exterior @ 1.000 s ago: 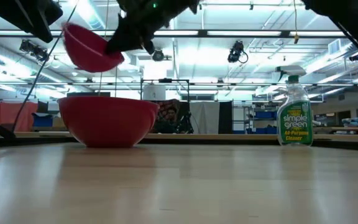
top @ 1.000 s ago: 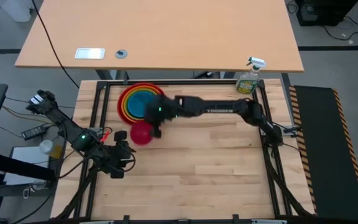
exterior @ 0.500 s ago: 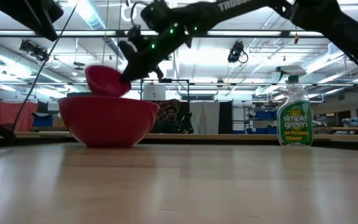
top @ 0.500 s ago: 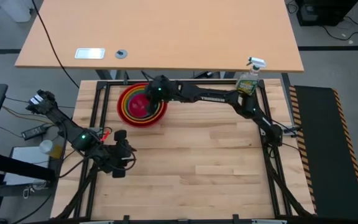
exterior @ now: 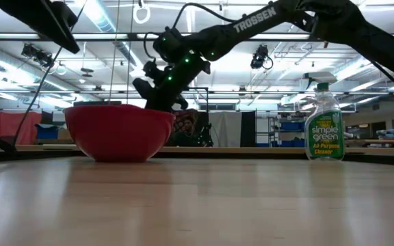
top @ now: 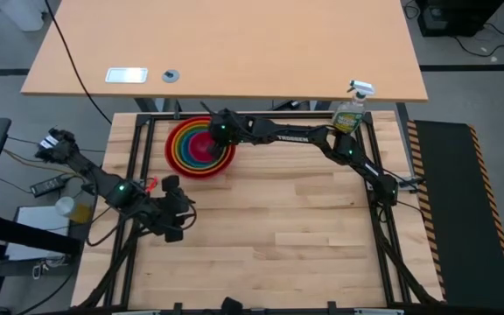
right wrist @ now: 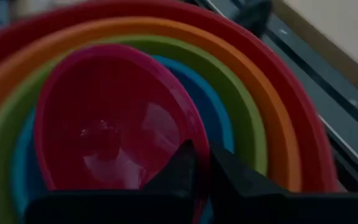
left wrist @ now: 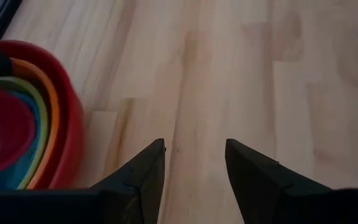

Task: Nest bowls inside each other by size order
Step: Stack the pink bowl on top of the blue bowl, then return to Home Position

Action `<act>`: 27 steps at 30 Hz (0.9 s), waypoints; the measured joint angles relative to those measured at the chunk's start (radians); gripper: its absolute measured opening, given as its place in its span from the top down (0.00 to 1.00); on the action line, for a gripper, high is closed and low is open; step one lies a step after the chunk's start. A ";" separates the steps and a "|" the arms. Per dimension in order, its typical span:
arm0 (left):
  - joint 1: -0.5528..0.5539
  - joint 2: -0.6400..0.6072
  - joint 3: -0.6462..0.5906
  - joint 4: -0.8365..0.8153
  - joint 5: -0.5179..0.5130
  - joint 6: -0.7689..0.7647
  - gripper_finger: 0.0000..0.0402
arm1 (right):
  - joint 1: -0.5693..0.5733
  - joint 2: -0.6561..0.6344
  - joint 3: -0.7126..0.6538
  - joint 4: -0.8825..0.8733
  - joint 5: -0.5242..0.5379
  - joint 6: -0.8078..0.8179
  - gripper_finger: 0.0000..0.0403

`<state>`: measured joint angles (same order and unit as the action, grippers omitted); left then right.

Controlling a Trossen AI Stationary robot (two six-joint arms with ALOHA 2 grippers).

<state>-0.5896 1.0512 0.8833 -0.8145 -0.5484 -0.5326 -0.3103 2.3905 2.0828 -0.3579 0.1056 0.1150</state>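
The five bowls stand nested at the table's far left. The red bowl (top: 170,147) is outermost, then orange (right wrist: 263,106), yellow-green (right wrist: 244,121) and blue (right wrist: 221,124). The magenta-pink bowl (top: 199,149) sits innermost. In the low view only the red bowl (exterior: 118,133) shows, resting on its base. My right gripper (top: 218,138) reaches over the stack's far right side and is shut on the pink bowl. My left gripper (left wrist: 194,158) is open and empty, high over bare wood at the table's left, about midway front to back. My right gripper holds the magenta-pink bowl by its rim (right wrist: 194,134), one finger (right wrist: 178,171) inside the bowl and one (right wrist: 232,177) outside it, coming slanting from above. The bowl sits inside the blue bowl, mouth up and tilted a little.
A green spray bottle (top: 350,109) stands at the table's far right corner and also shows in the low view (exterior: 323,123). A black frame rail (top: 261,114) runs along the far edge, with a tan desk (top: 226,44) behind it. Bare wood (top: 278,219) fills the middle and near side.
My right gripper has carried the magenta-pink bowl from above the wood just in front of the stack toward the far edge, over the stack, and down into the blue bowl. In the low view the pink bowl has sunk out of sight behind the red bowl's wall.
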 joint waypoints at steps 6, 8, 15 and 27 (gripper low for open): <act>0.040 0.000 0.000 -0.002 0.000 0.003 0.57 | 0.000 -0.001 -0.002 -0.010 -0.002 0.018 0.89; 0.043 0.000 0.000 -0.008 0.000 0.004 0.57 | 0.000 -0.001 -0.002 -0.011 -0.013 0.005 0.86; 0.044 0.000 0.000 -0.031 0.000 0.004 0.57 | 0.001 -0.002 -0.002 -0.025 -0.021 -0.002 0.66; 0.360 0.000 0.000 -0.119 0.139 0.248 0.57 | 0.099 -0.259 -0.001 -0.435 0.193 -0.016 0.59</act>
<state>-0.2294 1.0512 0.8833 -0.9336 -0.4091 -0.2850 -0.2114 2.1313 2.0823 -0.7934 0.2990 0.0994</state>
